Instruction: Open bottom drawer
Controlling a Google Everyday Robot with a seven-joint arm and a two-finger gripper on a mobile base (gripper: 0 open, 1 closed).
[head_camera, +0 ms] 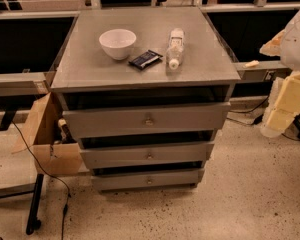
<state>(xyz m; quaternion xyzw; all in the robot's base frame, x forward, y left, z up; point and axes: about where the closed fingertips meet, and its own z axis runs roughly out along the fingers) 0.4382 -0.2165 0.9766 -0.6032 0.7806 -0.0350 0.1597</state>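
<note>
The bottom drawer [149, 180] sits at 6 o'clock. The gripper [285, 106] hangs at 3 o'clock, apart from it.

Robot lab: speckled floor [240, 204], loose cable [35, 161], end effector [289, 101] far right.

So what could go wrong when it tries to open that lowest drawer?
1. The gripper sits off at the right edge, away from the cabinet. The bottom drawer has a small knob and two look-alike drawers above it, so the gripper might slip or grab the wrong one.
2. The bottle lies on its side on the cabinet top, so a hard tug might roll it off.
</note>
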